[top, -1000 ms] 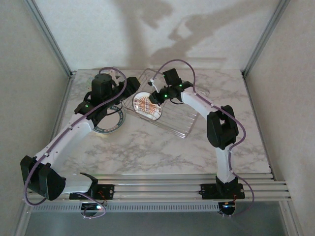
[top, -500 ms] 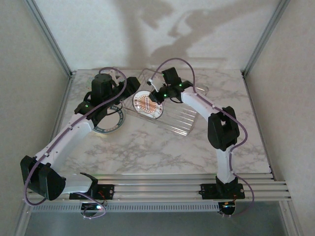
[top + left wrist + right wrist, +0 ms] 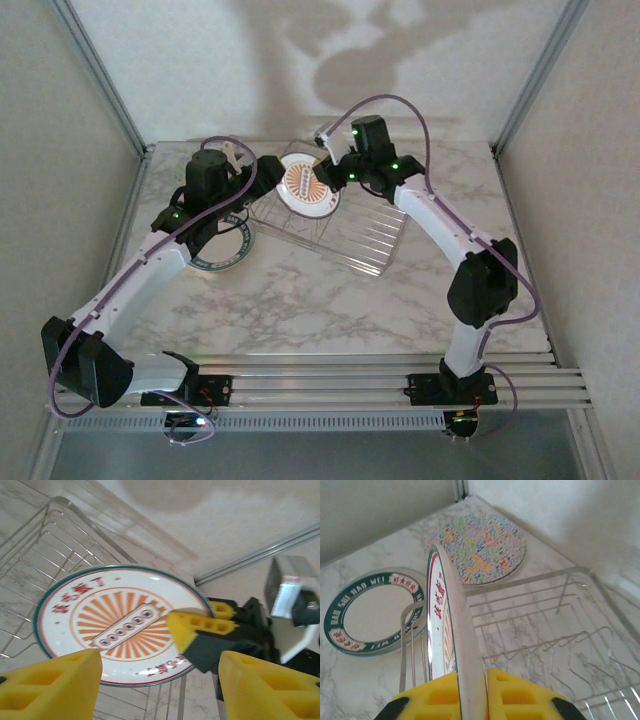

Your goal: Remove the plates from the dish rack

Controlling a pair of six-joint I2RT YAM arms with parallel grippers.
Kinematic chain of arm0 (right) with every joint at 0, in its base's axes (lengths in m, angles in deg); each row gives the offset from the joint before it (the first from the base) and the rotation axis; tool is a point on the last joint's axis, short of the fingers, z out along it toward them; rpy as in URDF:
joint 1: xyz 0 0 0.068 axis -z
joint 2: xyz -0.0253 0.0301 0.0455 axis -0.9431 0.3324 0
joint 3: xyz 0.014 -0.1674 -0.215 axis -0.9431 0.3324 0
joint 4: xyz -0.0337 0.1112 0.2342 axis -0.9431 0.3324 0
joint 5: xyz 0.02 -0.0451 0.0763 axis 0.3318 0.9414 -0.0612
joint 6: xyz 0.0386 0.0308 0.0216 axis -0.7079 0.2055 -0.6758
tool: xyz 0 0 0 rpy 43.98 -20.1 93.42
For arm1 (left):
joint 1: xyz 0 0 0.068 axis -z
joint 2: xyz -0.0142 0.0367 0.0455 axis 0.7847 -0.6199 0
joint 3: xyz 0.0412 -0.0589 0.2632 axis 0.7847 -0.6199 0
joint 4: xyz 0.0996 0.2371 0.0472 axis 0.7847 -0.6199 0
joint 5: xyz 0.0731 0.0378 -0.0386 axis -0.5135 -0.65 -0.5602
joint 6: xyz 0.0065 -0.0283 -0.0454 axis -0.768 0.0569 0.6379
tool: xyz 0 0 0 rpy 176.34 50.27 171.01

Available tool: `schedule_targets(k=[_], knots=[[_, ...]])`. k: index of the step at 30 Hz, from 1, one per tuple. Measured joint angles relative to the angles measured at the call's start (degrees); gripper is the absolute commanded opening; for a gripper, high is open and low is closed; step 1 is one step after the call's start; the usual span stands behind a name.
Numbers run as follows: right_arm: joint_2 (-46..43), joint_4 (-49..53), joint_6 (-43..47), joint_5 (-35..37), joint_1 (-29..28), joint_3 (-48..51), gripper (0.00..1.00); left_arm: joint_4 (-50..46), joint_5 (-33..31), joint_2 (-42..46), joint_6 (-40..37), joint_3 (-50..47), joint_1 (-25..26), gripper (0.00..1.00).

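The right gripper (image 3: 470, 682) is clamped on the rim of the small sunburst plate (image 3: 308, 186). It holds the plate on edge over the upper-left end of the dish rack (image 3: 352, 236), near the top centre of the overhead frame. The left gripper (image 3: 160, 672) hangs just beside it, its yellow fingers (image 3: 50, 680) spread wide with nothing between them. Two plates already lie flat on the table (image 3: 300, 300), off the rack: the pastel patterned plate (image 3: 480, 547) at the top of the right wrist view, and a white plate with a dark green lettered band (image 3: 370, 612) at its left. The rack's wires look bare wherever they show, so the unloading seems close to finished, with this plate left to set down. The pads (image 3: 520, 695) hide only a bit of the sunburst plate's rim, and it clears the tines (image 3: 572, 641). The left arm (image 3: 150, 270) covers much of the flat plates from above, so any plate stacked beneath them cannot be made out
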Motion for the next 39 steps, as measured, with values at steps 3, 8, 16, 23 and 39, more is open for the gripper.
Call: schedule_targets(k=[3, 8, 16, 23, 39], knots=[[-2.73, -0.92, -2.6, -0.02, 2.14, 1.51, 0.0, 0.55, 0.2, -0.48, 0.22, 0.0, 0.0, 0.63], [-5.95, -2.05, -8.17, -0.52, 6.12, 2.91, 0.0, 1.53, 0.72, -2.8, 0.68, 0.02, 0.44, 0.64], [-9.57, -4.76, -23.19, -3.69, 12.94, 5.29, 0.0, 4.9, 4.11, -8.87, 2.25, 2.97, 3.67, 0.65], [-10.08, -9.33, -38.95, -9.18, 16.52, 7.15, 0.0, 10.4, 8.11, -14.43, 5.64, 5.05, 5.66, 0.65], [-10.03, -16.35, -56.41, -16.83, 17.73, 10.8, 0.0, 22.99, 12.5, -19.91, 15.85, 5.73, 5.86, 0.14]])
